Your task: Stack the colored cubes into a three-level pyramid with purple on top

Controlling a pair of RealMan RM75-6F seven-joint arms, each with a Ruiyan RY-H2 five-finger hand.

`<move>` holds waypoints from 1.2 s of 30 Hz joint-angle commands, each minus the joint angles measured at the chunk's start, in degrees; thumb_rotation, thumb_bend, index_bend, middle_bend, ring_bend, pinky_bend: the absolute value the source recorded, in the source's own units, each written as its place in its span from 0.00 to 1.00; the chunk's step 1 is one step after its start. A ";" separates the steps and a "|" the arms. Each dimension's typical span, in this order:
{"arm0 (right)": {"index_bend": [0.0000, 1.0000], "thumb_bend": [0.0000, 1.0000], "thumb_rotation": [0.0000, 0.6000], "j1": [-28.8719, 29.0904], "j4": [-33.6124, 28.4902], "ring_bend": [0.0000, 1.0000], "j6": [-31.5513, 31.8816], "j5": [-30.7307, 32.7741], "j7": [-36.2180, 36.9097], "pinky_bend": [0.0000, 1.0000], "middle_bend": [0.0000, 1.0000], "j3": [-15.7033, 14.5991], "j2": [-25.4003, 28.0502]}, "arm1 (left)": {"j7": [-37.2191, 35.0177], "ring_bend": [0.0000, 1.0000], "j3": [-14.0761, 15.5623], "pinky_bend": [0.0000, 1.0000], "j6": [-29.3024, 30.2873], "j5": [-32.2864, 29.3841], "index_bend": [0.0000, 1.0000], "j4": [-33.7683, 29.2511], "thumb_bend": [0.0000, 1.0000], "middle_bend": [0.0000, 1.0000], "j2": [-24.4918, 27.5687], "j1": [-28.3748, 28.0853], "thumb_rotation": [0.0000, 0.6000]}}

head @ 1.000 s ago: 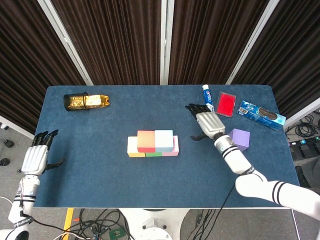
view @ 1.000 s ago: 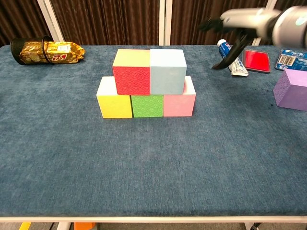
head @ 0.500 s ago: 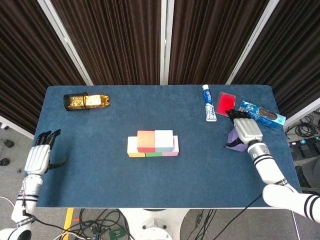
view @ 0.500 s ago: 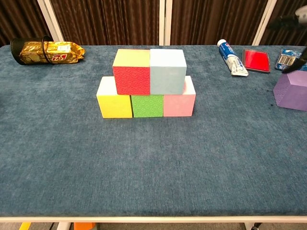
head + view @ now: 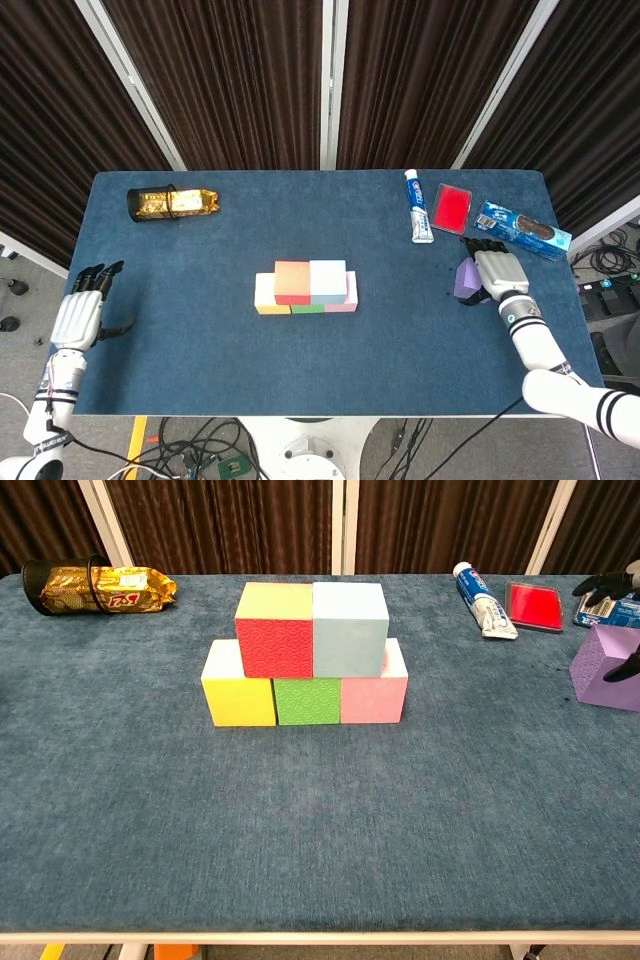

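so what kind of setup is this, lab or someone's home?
Likely a lab test bench: blue-covered table against dark curtains, loose cables on the floor below, and foam cubes as props.

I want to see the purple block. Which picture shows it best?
The chest view: the purple cube shows three faces, though the frame edge crops it. In the head view, the right hand covers most of it.
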 commanded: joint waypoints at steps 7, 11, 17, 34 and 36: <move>0.00 0.05 1.00 0.80 1.49 0.00 0.89 2.62 -4.34 0.00 0.14 -1.72 -0.83 | -0.17 0.03 0.22 0.04 -0.06 0.21 0.08 0.22 0.22 0.14 -0.41 -0.05 1.00; 0.00 0.08 1.00 1.38 2.19 0.00 0.41 4.03 -6.42 0.00 0.14 -2.59 -0.72 | -0.26 0.03 0.29 0.04 -0.31 0.10 0.08 0.59 0.22 0.14 -0.76 -0.12 1.00; 0.00 0.11 1.00 1.65 3.94 0.00 0.40 5.25 -7.68 0.00 0.17 -3.01 -1.34 | -0.57 0.03 0.16 0.04 -0.47 0.01 0.08 1.03 0.22 0.14 -1.06 -0.27 1.00; 0.00 0.21 1.00 0.06 -12.97 0.05 5.68 -4.72 -0.59 0.00 0.60 4.72 10.62 | -0.36 0.02 -0.29 0.04 1.22 0.34 0.08 0.39 0.22 0.14 -0.41 0.15 1.00; 0.00 0.21 1.00 1.51 -17.45 0.05 5.61 -4.95 -1.04 0.00 0.59 6.90 14.12 | -0.36 0.01 -0.27 0.04 2.17 1.14 0.08 0.66 0.22 0.14 -0.31 0.30 1.00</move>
